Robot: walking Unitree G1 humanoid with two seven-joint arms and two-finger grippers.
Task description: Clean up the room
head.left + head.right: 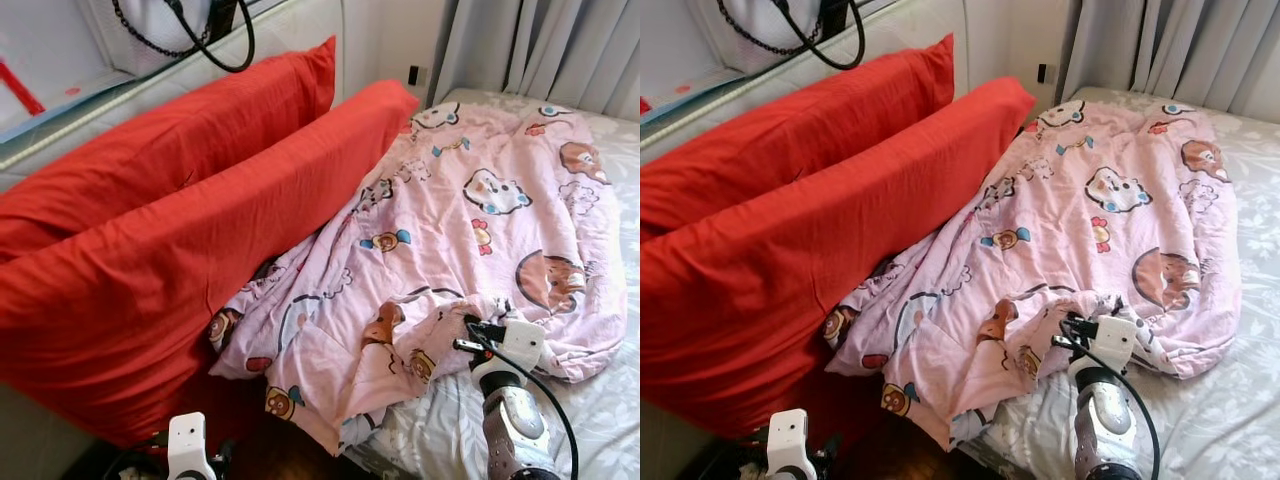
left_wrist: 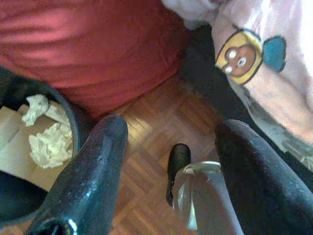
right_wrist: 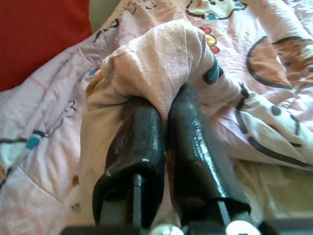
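A pink cartoon-print blanket (image 1: 470, 230) lies crumpled across the bed, its near edge hanging over the side. My right gripper (image 3: 164, 110) is shut on a bunched fold of the blanket (image 3: 156, 63) at its near edge; the right arm (image 1: 510, 400) reaches up from the lower right. Two long red pillows (image 1: 180, 220) lean against the headboard on the left. My left gripper (image 2: 171, 142) hangs open low over the wood floor beside the bed, nothing between its fingers (image 2: 93, 171).
A black bin (image 2: 29, 147) with crumpled white paper stands on the parquet floor (image 2: 151, 147) by the red pillow. Grey curtains (image 1: 540, 50) hang behind the bed. The floral mattress sheet (image 1: 600, 400) shows at the lower right. A black cable (image 1: 215, 40) loops at top left.
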